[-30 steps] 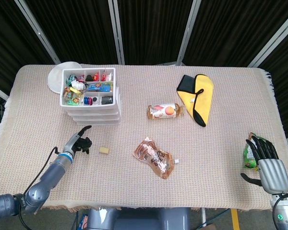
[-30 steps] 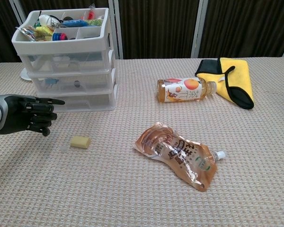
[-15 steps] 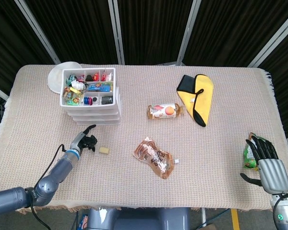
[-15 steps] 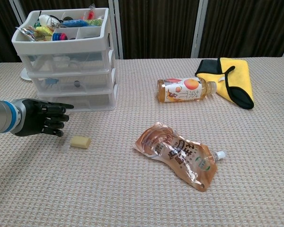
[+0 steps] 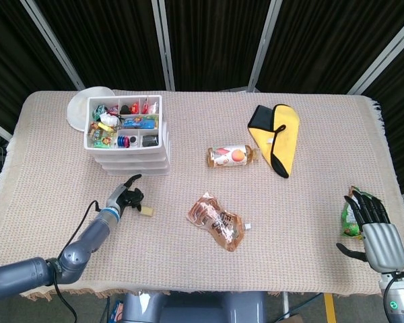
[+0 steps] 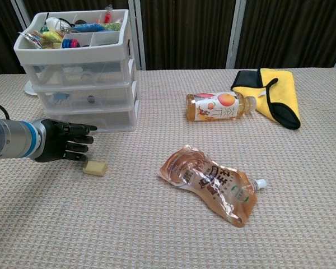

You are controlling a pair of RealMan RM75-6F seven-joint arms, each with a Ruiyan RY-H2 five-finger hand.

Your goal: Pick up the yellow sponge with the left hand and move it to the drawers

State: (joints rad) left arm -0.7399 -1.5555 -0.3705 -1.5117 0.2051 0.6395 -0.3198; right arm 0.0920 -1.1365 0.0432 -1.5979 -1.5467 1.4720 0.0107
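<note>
While the left arm is stretching low across the counter [image 5: 67, 148] from its near left corner, the left robot hand [image 6: 64, 147] is lying close above the cloth with its fingers curled inward and holding nothing, the thumb sticking out on the far side toward the drawers [image 6: 81, 73]. Its fingertips are sitting just beside the yellow sponge [image 6: 95, 167], possibly touching its left end; the views are not showing clearly whether there is contact. That small sponge is lying flat on the counter, in front of the white drawers near the left side, and the drawers are standing toward the far left corner with an open top tray full of small items. At the near right corner the right robot hand [image 5: 375, 227] is hovering palm down, fingers spread apart and empty, its fingertips lying over a green packet [image 5: 351, 221]. Nearer the middle a brown spouted pouch [image 6: 210, 182] is lying flat, and beyond it a bottle [image 6: 218, 106] is lying on its side, beside a folded yellow cloth [image 6: 275, 89].
</note>
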